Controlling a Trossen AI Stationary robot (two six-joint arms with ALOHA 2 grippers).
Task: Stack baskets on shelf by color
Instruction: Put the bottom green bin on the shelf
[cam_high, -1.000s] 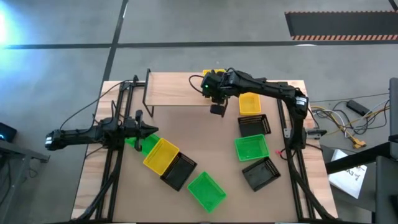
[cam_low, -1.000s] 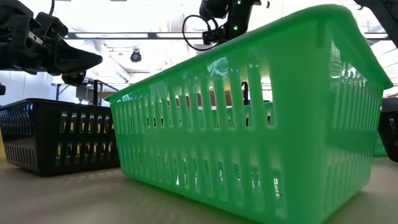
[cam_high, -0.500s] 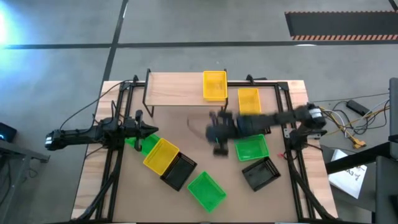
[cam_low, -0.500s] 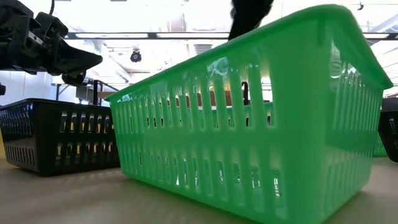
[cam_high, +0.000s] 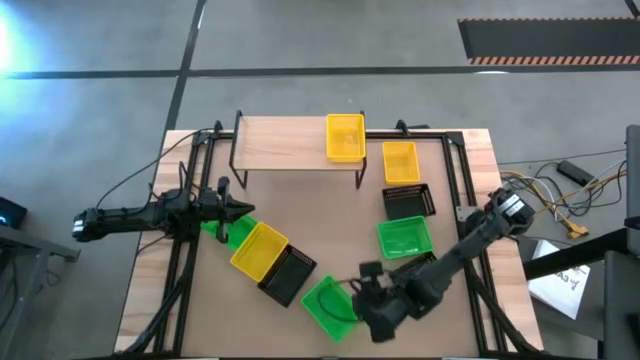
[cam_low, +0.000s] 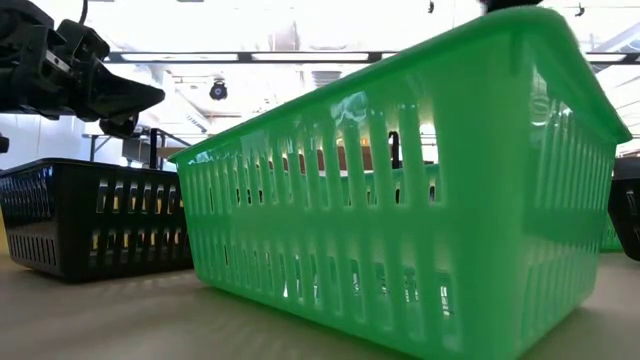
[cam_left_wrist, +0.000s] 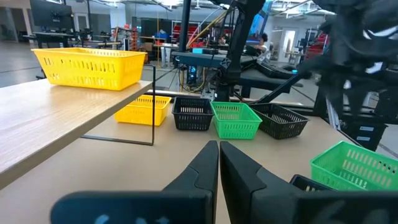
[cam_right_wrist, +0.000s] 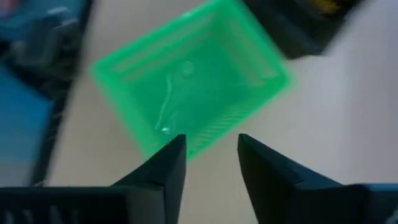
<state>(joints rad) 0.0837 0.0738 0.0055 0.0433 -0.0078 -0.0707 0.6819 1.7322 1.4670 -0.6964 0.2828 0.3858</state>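
A yellow basket (cam_high: 345, 137) stands on the right end of the light-wood shelf (cam_high: 285, 145). Another yellow basket (cam_high: 400, 162), a black one (cam_high: 408, 202), a green one (cam_high: 404, 238) and a black one (cam_high: 425, 272) lie in a row on the table's right. A green basket (cam_high: 325, 308) sits near the front edge, large in the low view (cam_low: 400, 200). My right gripper (cam_high: 352, 298) hangs open above that basket's right end (cam_right_wrist: 186, 81), touching nothing (cam_right_wrist: 211, 142). My left gripper (cam_high: 240, 208) is shut and empty (cam_left_wrist: 219, 155) at the table's left, above a green basket (cam_high: 213, 230).
A yellow basket (cam_high: 258, 250) and a black basket (cam_high: 288, 275) lie side by side left of the front green one; the black one also shows in the low view (cam_low: 100, 215). Black arm frames run along both table sides. Cables lie off the table's right edge (cam_high: 560, 195).
My right arm has swung fast from the yellow basket on the shelf's right end, across the table's middle, toward the near edge, and now hangs over the front green basket. The yellow basket stays on the shelf.
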